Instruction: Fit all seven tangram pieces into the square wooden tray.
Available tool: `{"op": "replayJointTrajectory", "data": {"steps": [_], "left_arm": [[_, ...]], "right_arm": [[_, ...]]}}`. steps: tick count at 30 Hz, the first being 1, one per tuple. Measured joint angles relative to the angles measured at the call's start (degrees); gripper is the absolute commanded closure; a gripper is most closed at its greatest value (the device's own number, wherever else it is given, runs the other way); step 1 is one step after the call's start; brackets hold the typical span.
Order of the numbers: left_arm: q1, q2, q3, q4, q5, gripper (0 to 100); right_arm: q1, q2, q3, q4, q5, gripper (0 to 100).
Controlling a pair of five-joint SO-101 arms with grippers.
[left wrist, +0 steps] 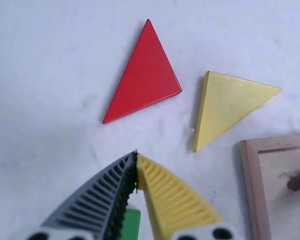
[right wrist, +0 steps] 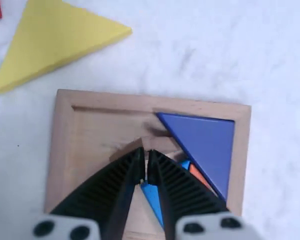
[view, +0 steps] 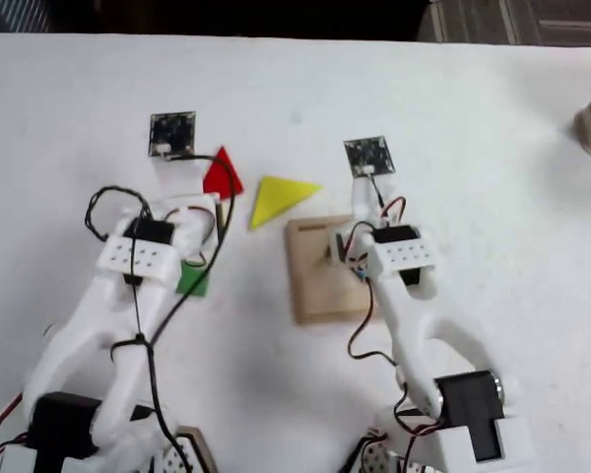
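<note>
Your right gripper, all but closed on a brown wooden piece, sits in the tray, probably to place it there; left gripper closed, empty

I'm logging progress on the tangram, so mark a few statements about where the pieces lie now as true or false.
1. The yellow triangle lies inside the wooden tray. False: it lies on the table, outside the tray.
2. A blue triangle lies in the tray. True.
3. The red triangle touches the yellow one. False: a gap of bare table separates them.
4. The right pincer is over the tray. True.
</note>
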Motion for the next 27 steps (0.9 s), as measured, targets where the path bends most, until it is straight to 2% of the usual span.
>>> {"op": "replayJointTrajectory", "data": {"steps": [5, 15, 24, 27], "left_arm": [[0.0, 0.0, 0.0, -0.5, -0.1, 97], [0.0, 0.0, 0.0, -1.0, -0.1, 97], [-0.2, 0.0, 0.0, -1.0, -0.2, 97], [-0.2, 0.0, 0.0, -1.0, -0.2, 97]], "right_arm": [[-0.4, 3.8, -1.6, -3.4, 0.0, 97.9], [3.5, 5.0, -4.9, 1.1, 0.0, 97.9], [2.5, 10.5, -7.5, 1.0, 0.0, 97.9], [0.4, 13.0, -10.5, 2.1, 4.0, 97.9]]}}
